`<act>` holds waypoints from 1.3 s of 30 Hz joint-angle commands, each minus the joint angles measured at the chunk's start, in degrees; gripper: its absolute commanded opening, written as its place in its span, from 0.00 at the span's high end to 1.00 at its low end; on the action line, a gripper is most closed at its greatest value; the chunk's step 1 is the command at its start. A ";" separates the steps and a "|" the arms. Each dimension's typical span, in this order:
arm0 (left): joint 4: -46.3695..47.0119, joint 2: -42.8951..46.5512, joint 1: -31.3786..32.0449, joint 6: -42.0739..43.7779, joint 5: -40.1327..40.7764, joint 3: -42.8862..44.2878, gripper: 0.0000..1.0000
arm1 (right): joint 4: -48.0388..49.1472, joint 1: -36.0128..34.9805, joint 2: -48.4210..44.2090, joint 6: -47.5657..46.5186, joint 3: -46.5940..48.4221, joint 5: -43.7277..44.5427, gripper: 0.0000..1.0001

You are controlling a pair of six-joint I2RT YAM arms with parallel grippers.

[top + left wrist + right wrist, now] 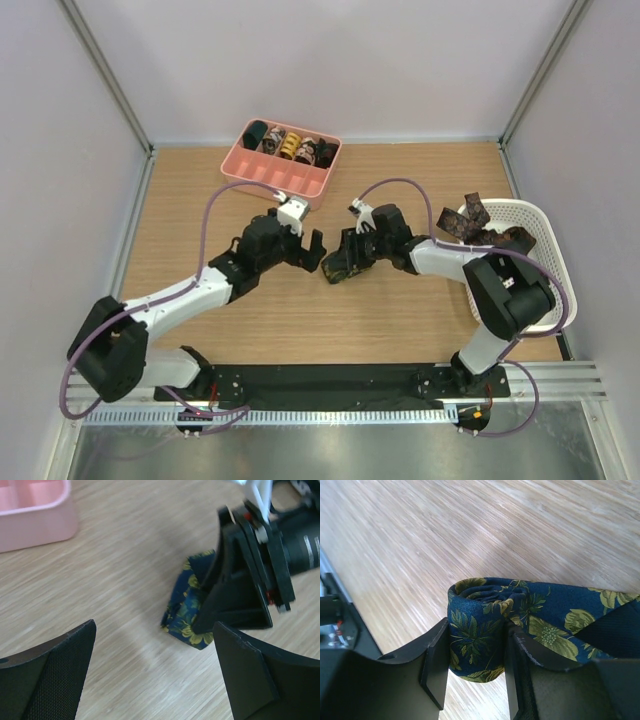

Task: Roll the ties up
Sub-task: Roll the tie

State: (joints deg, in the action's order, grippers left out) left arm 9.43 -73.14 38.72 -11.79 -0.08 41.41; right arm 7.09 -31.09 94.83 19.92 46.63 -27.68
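Note:
A navy tie with yellow-green leaf print [480, 625] is coiled into a roll, with a loose length running off to the right. My right gripper [475, 655] is shut on the roll and holds it at the table's middle [345, 262]. The roll also shows in the left wrist view [187, 615], partly hidden by the right gripper's fingers [240, 590]. My left gripper [305, 248] is open and empty, just left of the roll, apart from it. Several rolled ties [290, 145] sit in the pink tray [262, 178]. Dark patterned ties [470, 222] hang over the white basket [540, 225].
The pink tray stands at the back centre of the wooden table, its corner in the left wrist view [45, 515]. The white basket stands at the right edge. Purple cables [215, 205] loop above both arms.

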 commanded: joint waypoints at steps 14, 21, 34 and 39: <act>-5.21 -13.94 2.85 18.20 -18.55 10.09 0.00 | 5.65 11.48 11.34 6.35 -4.09 -20.13 0.78; -11.69 -23.00 4.61 24.62 -20.41 17.64 0.00 | 7.23 13.60 13.28 8.02 -4.36 -20.92 0.78; -22.70 -34.59 5.66 31.21 -22.07 29.34 0.00 | 6.18 14.48 15.21 8.11 -2.86 -20.66 0.80; -24.81 -37.94 5.84 32.80 -21.81 33.72 0.00 | 6.09 14.57 15.12 7.85 -2.86 -20.57 0.80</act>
State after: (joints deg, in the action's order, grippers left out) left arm -11.81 -109.73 44.18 18.57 -20.40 71.48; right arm 19.57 -16.43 107.28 30.55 45.12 -53.95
